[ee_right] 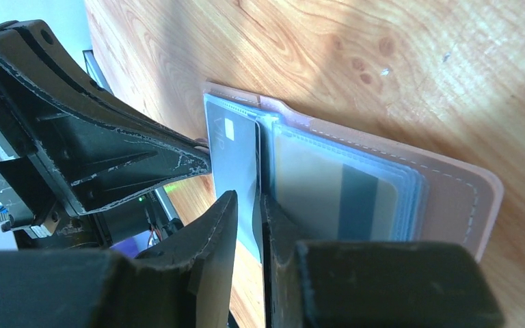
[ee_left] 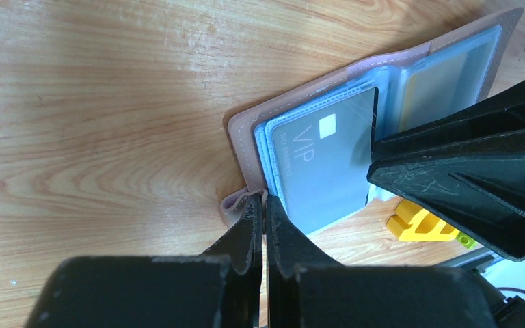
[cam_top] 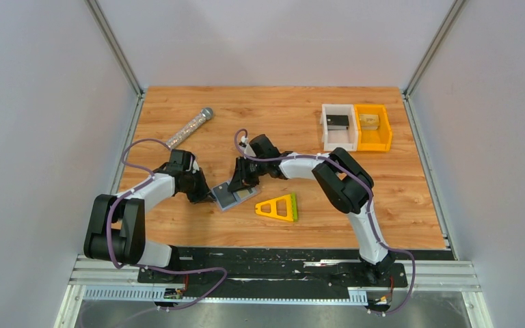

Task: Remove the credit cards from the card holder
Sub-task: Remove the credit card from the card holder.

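Left pincer (ee_left: 264, 201): fingers together, clamped on the corner flap of the card holder (ee_left: 243, 133).
Right pincer (ee_right: 247, 199): narrow gap, my fingers sat either side of the grey card (ee_right: 236, 154) edge; couldn't tell if they gripped it.
Holder: lay open and flat on the worktop (cam_top: 280, 116) between my two arms, clear sleeves facing up.
Grey card: marked VIP, on the panel nearer my left pincer.
Tan card (ee_right: 355, 198): inside a sleeve on the other panel, dark stripe across it.
Triangle frame (cam_top: 278, 207): yellow-green, just beside the holder.
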Available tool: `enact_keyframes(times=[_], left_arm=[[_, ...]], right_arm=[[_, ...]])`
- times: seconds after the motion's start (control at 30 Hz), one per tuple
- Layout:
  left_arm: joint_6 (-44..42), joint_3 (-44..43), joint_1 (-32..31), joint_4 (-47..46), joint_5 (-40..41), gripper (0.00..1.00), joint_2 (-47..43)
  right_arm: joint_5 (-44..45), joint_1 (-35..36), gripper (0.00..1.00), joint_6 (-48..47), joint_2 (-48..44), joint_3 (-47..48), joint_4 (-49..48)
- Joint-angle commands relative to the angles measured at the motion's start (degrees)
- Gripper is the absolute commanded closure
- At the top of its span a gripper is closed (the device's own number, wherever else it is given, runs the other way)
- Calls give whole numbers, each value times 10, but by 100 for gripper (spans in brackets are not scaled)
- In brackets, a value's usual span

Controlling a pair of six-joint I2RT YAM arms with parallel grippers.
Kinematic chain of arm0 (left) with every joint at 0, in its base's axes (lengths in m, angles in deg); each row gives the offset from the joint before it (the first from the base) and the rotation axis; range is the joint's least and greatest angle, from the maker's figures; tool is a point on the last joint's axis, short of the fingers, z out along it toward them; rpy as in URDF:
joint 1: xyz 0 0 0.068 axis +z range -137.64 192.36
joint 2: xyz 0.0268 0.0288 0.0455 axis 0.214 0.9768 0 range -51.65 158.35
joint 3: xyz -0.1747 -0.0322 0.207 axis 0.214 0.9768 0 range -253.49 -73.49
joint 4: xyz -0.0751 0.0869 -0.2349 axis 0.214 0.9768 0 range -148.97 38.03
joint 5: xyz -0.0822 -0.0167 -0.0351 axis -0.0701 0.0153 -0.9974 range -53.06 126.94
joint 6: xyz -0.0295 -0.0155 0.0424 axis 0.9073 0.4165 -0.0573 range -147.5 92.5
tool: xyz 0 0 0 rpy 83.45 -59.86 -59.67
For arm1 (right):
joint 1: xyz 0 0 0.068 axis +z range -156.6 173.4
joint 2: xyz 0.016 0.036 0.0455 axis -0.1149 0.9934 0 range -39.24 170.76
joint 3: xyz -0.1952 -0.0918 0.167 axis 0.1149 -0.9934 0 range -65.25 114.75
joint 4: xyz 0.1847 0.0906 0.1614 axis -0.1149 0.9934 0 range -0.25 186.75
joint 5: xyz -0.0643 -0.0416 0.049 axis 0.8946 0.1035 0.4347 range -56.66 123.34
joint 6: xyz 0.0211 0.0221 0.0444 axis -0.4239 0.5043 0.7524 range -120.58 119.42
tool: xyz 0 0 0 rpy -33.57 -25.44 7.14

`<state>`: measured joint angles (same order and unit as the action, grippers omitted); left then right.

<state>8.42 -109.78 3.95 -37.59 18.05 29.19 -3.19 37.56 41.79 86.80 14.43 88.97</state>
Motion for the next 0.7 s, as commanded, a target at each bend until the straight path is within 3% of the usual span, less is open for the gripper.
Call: enact_keyframes(times=[0.0,0.27,0.47,0.67], left_arm=[[7,23,-11,-46,12,100,35],[8,25,-11,-47,10,100,34],[8,25,-11,-42,13,100,32],[11,15,-11,-24,20,100,37]], right_arm=[[-8,9,81,-3,9,28,1],[-20,11,83,-12,20,46,28],[-25,5,100,-17,1,30,14],[-40,-15,100,-33,-18,5,-6]])
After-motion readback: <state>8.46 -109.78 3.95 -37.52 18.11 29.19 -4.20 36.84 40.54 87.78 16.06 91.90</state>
